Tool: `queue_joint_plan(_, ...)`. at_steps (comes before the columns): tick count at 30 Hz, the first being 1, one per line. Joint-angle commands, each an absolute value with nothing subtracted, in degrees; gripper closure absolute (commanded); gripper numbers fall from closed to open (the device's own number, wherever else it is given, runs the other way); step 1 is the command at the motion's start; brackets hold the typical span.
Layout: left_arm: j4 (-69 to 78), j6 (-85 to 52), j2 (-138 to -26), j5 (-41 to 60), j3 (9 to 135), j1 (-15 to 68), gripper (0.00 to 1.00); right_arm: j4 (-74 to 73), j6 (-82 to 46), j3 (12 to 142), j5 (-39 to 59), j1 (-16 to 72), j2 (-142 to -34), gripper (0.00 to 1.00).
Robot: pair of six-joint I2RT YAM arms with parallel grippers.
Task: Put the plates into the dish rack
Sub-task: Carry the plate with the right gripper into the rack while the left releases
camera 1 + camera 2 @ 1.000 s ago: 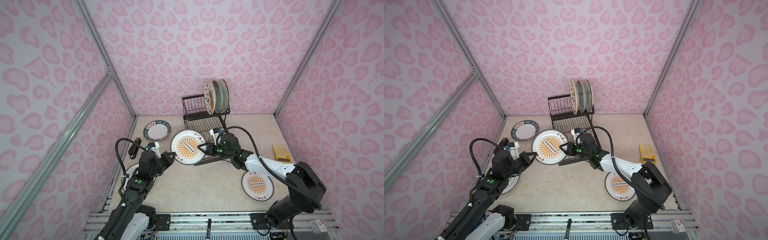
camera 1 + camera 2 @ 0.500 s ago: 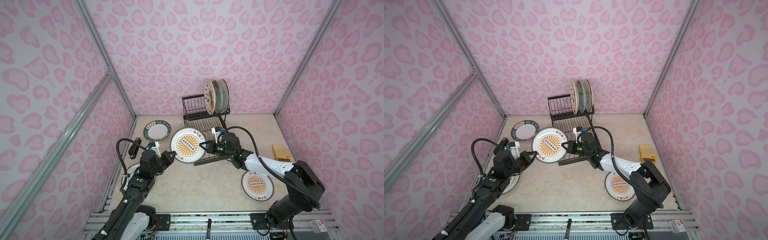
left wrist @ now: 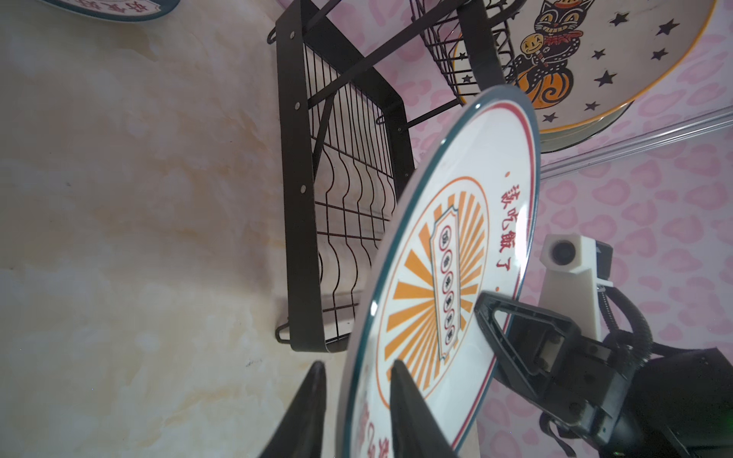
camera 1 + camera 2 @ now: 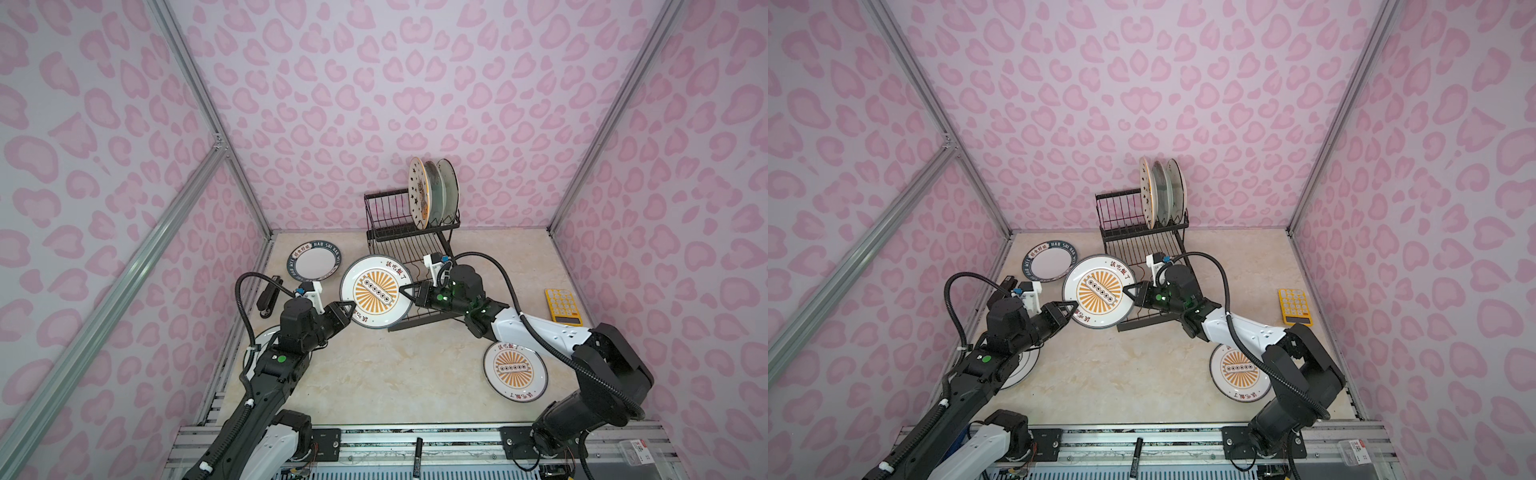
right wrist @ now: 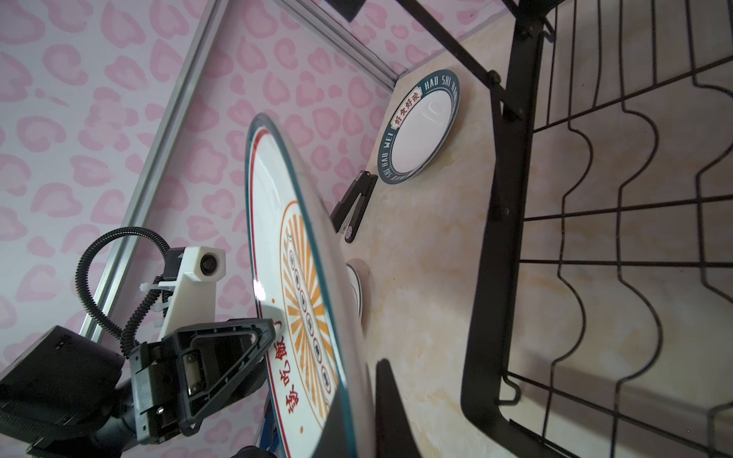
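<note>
Step in hand: hand-to-hand pass of one plate, judged from the two grips. Clock bearings read on a top view, 12 toward the back wall.

1. Sunburst plate (image 4: 376, 291): off the table, steeply tilted, printed face up toward the camera head. Near the lower tray of the dish rack (image 4: 380, 212), rack at 1 o'clock from it.
2. Right gripper (image 4: 401, 289): clamped tight on the plate rim at 3 o'clock. Only firm hold on the plate.
3. Left gripper (image 4: 351, 309): at the plate's 8 o'clock. Jaws parted and straddling the rim; in the left wrist view (image 3: 355, 365), a clear gap at the finger behind the plate. Not gripping.
4. Racked: three plates on edge in the upper tier, star-and-cat plate (image 4: 417, 193) at the 9 o'clock end of the row.
5. Flat on the table: lettered-rim plate (image 4: 315, 262) at 10 o'clock from the lifted one, second sunburst plate (image 4: 515, 370) at 4 o'clock, white plate (image 4: 1023, 368) partly under the left arm.

Next move, as judged:
- Back the left gripper off toward 8 o'clock without brushing the rim.
- Carry the plate toward 1 o'clock on the right arm alone.
- Turn it edge-on to the wires.
- Lower it into a free slot at 9 o'clock of the star-and-cat plate.

Calls for a steady one-point pinch, since heavy ceramic is likely to pivot in it.
</note>
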State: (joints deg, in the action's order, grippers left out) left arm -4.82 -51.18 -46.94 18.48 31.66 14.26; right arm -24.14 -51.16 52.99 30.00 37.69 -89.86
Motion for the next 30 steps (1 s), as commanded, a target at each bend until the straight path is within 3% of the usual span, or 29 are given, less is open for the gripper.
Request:
queue_joint_plan(1, -4.82, -50.10, -47.09, 19.24, 32.34, 14.28, 0.65, -26.96, -50.27, 52.55, 30.60, 37.31, -89.17, 1.00)
queue_joint_plan(3, -4.92, -49.96, -47.02, 19.44, 32.43, 14.26, 0.55, -26.70, -49.82, 52.30, 29.96, 37.08, -88.70, 1.00)
queue_joint_plan(7, -5.10, -49.53, -46.62, 19.64, 32.67, 14.23, 0.48, -23.80, -47.33, 52.87, 27.95, 36.67, -87.48, 1.00)
queue_joint_plan(20, -6.43, -48.36, -42.63, 19.46, 31.49, 14.24, 0.47, -9.86, -31.04, 61.89, 13.64, 35.54, -79.97, 1.00)
queue_joint_plan(30, -4.84, -49.30, -42.07, 20.85, 30.02, 14.24, 0.47, -3.34, -20.60, 81.02, 2.62, 35.43, -85.67, 1.00)
